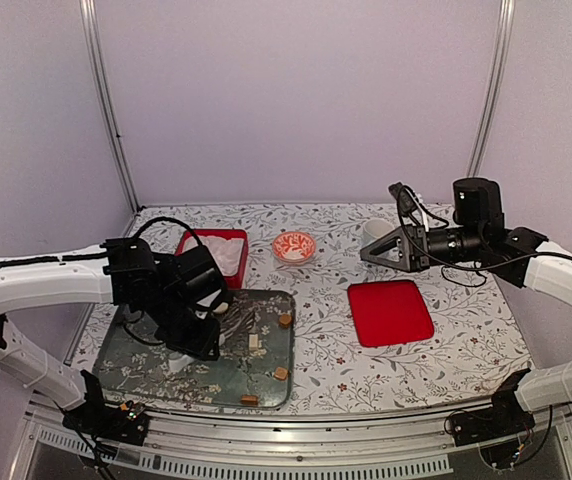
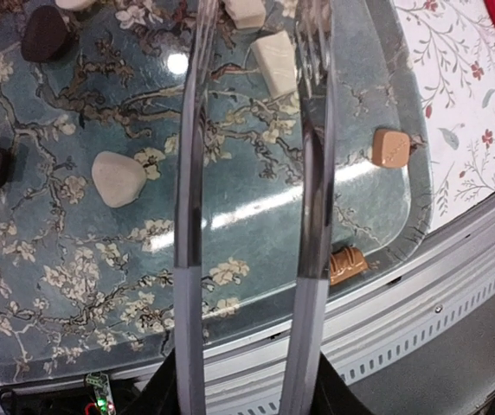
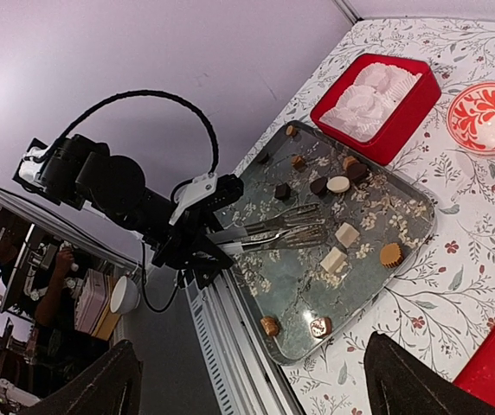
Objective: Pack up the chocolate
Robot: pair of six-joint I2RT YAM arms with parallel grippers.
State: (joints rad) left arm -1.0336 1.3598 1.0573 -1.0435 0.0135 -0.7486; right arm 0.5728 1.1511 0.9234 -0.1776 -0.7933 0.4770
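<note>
Chocolate (image 3: 345, 235): small loose pieces, dark, caramel and cream-white, scattered over the floral tray (image 1: 146, 375) at the left near edge of the table; none visible in the red box (image 1: 216, 245).
Left gripper (image 3: 215, 235): closed around the handle end of a pair of metal tongs (image 2: 189, 173), held over the tray.
Tongs, state: blades narrowly parted; no piece pinched.
Tongs, long axis: roughly front to back across the tray, tips toward its far edge.
Key relation: one cream cube (image 2: 273, 62) lies ahead of the tips, on the line of the blades, and shows between them in the left wrist view. A second cream cube (image 2: 246, 10) lies just beside it. Whether the tips are down at piece height cannot be told.
Other pieces: cream lump (image 2: 118, 179) left of the blades; caramel square (image 2: 392, 147) right of them; striped caramel piece (image 2: 347, 262) by the tray rim, partly hidden by the right blade.
Right gripper (image 1: 381, 248): fingers wide, empty, well apart from the tray, across the table beyond the red lid (image 1: 390, 312).
Nearer arm: the left.
Destination: red box lined with white paper cups (image 3: 373, 95), just beyond the tray's far edge.
Judgement: the next move probably calls for a short advance along the blades' line, then closing on the cream cube.
</note>
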